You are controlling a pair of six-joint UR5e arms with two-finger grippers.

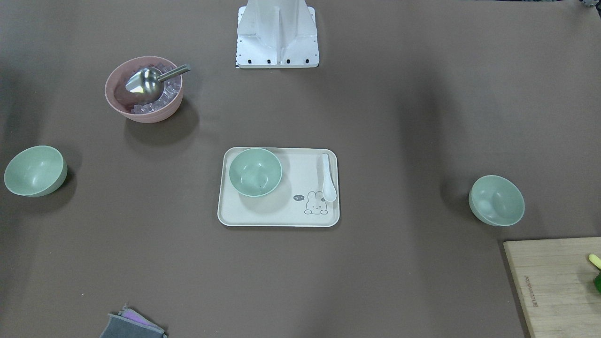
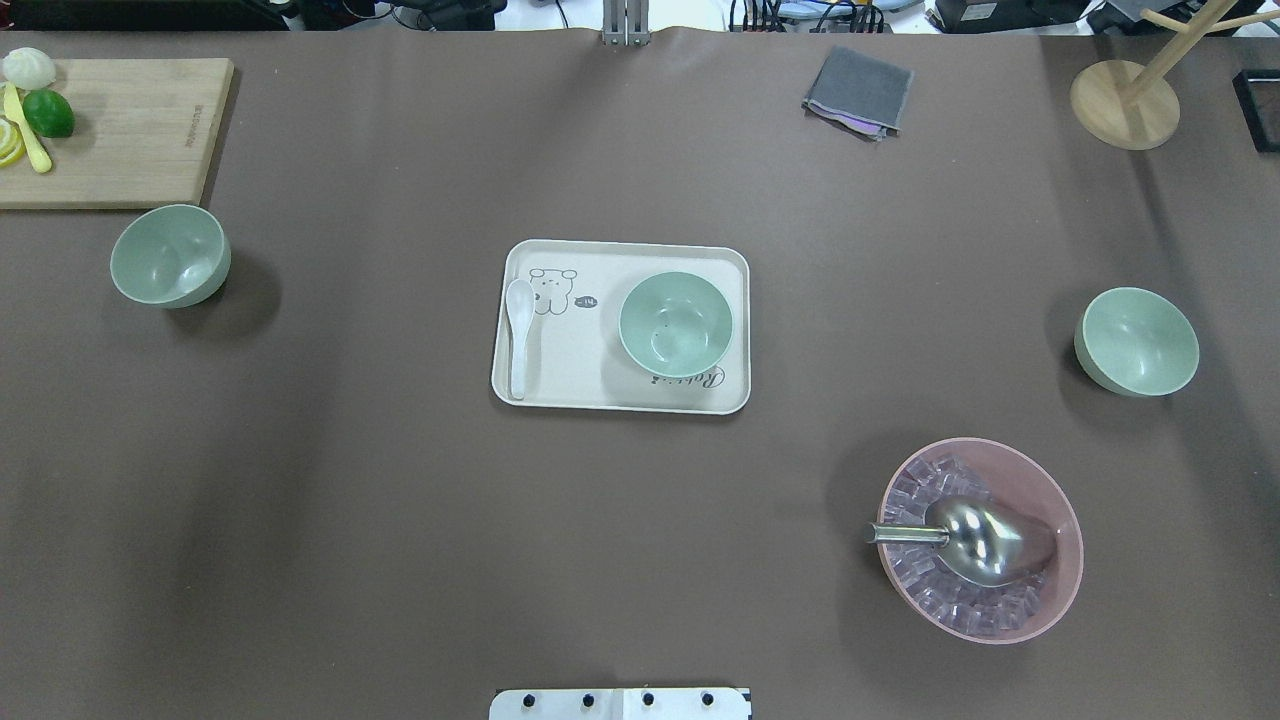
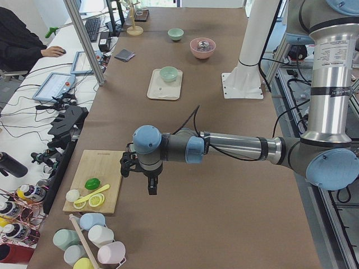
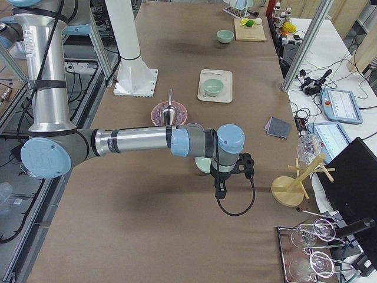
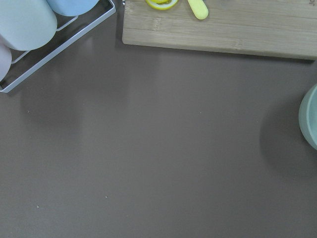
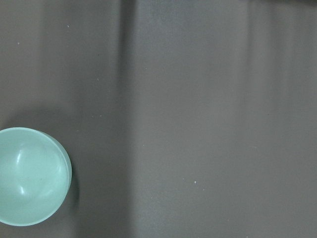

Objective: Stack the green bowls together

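Three pale green bowls stand apart on the brown table. One [image 2: 168, 256] is at the left by the cutting board, one [image 2: 675, 324] sits on the cream tray [image 2: 620, 395], and one [image 2: 1137, 341] is at the right. My left gripper [image 3: 151, 189] hangs above the table near the left bowl, whose edge shows in the left wrist view [image 5: 309, 121]. My right gripper [image 4: 219, 191] hangs near the right bowl [image 6: 29, 176]. Both grippers show only in the side views, so I cannot tell whether they are open or shut.
A pink ribbed bowl [image 2: 980, 540] with ice cubes and a metal scoop stands front right. A white spoon [image 2: 518, 335] lies on the tray. A wooden cutting board [image 2: 120, 130] with lime and lemon is far left. A grey cloth [image 2: 858, 90] and a wooden stand [image 2: 1125, 100] are at the back.
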